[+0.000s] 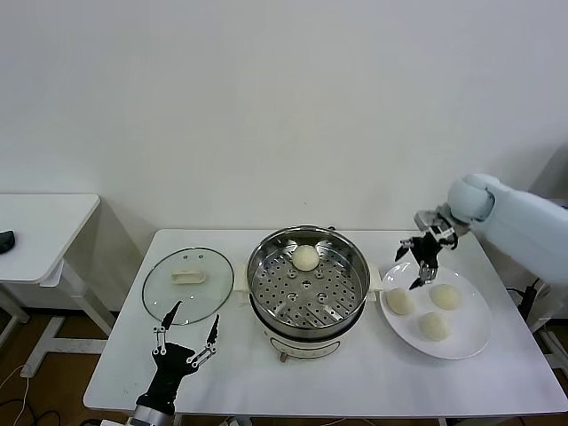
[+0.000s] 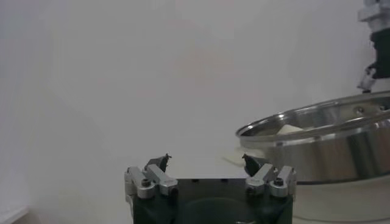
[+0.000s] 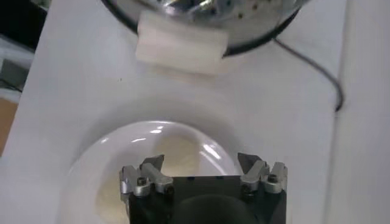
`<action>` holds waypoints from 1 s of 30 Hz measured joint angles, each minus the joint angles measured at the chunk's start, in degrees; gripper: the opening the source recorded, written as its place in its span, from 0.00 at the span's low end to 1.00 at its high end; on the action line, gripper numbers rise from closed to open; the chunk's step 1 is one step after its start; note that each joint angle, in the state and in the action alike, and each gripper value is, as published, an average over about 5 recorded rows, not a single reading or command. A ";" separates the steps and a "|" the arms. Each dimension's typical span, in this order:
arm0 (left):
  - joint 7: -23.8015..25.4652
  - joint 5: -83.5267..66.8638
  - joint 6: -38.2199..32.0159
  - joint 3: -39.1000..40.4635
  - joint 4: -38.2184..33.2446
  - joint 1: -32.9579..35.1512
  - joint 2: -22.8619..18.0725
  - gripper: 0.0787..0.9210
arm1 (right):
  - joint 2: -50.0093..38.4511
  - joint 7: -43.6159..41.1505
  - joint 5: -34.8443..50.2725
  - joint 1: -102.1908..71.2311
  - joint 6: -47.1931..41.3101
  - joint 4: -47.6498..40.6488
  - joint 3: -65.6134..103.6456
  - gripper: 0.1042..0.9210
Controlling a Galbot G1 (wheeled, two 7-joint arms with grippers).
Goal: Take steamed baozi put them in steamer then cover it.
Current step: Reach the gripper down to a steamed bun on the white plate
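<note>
One steamed baozi (image 1: 305,257) sits in the steamer (image 1: 307,282). The right end effector (image 1: 415,269), fingers spread, hovers over the plate (image 1: 466,342); the left end effector (image 1: 188,327), fingers spread, waits near the cover (image 1: 187,284).

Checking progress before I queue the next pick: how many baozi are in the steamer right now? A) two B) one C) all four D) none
B: the head view shows a single baozi on the perforated tray of the steamer, while three more still sit on the white plate, below the open right gripper.
</note>
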 measured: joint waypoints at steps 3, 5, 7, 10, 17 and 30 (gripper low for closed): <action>-0.01 0.18 -0.01 0.10 0.02 0.01 -0.11 0.88 | -0.12 0.70 -0.80 -2.77 -0.37 -0.67 1.38 0.88; -0.03 0.28 -0.01 0.17 0.03 0.01 -0.19 0.88 | -0.11 1.11 -1.51 -4.59 -0.48 -1.15 2.42 0.88; -0.04 0.37 -0.01 0.22 0.04 0.02 -0.26 0.88 | -0.03 1.51 -2.34 -6.29 -0.48 -1.66 3.50 0.88; -0.06 0.51 -0.01 0.28 0.04 0.04 -0.35 0.88 | 0.22 2.21 -3.58 -8.56 -0.43 -2.52 5.15 0.88; -0.14 0.60 -0.01 0.07 0.08 0.07 -0.43 0.88 | 1.27 3.90 -5.17 -11.50 -0.10 -4.76 8.11 0.88; -0.25 0.62 -0.02 -0.13 0.23 -0.02 -0.52 0.88 | 2.76 5.71 -5.89 -13.74 0.01 -7.14 10.26 0.76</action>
